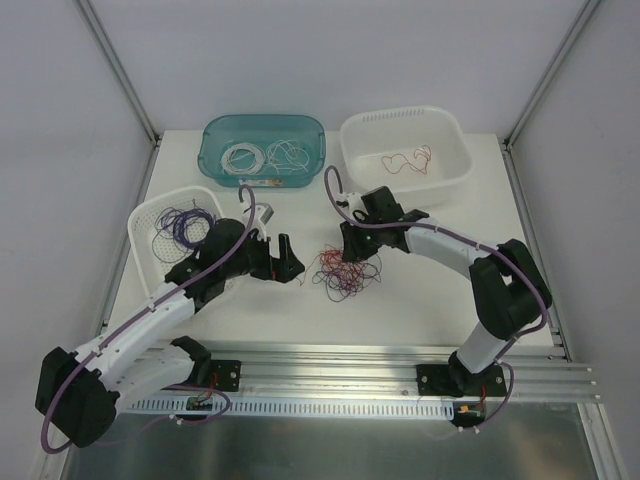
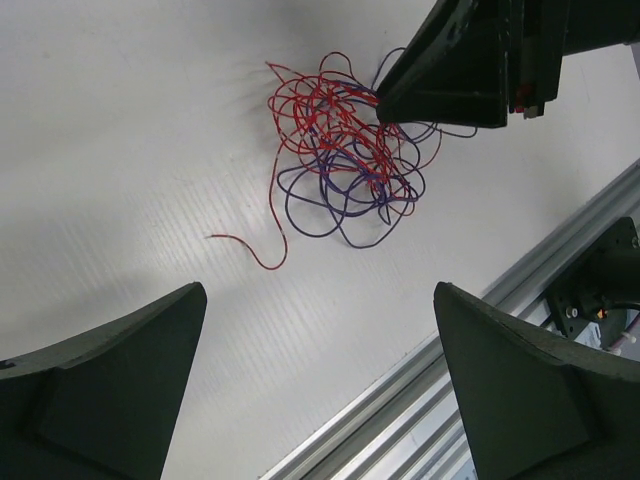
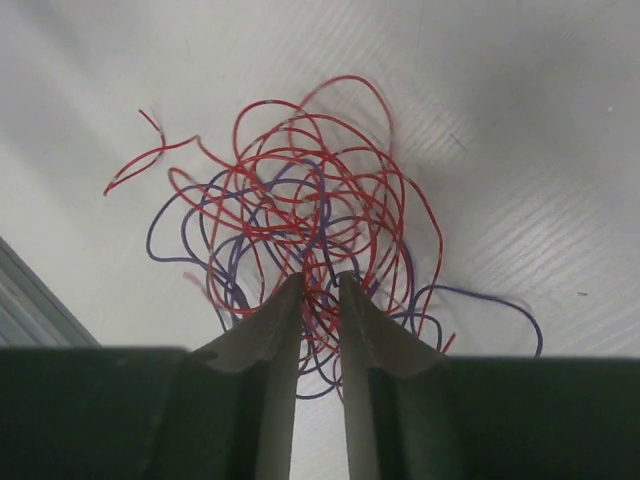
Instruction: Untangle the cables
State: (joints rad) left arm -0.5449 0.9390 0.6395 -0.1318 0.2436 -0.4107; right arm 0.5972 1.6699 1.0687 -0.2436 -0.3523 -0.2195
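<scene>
Barely parted, right end effector [image 3: 321, 284] straddles cables [image 3: 300, 200], grip unclear; left end effector [image 2: 318, 292] released.

This is a robotics lab test cell. A bare white desk [image 1: 420, 300] is boxed in by blank white panels [image 1: 330, 50] on aluminium posts [image 1: 120, 70]. Two arms [image 1: 150, 320] are bolted to a slotted aluminium rail [image 1: 340, 370] on the near side of the pincers. Beyond the right pincer [image 1: 351, 257] sit a teal tub [image 1: 262, 118] and a white tub [image 1: 400, 115]. Just left of the left pincer [image 1: 297, 263] is a basket [image 1: 145, 215]. Each container holds cables [image 1: 255, 155] of one colour.
</scene>
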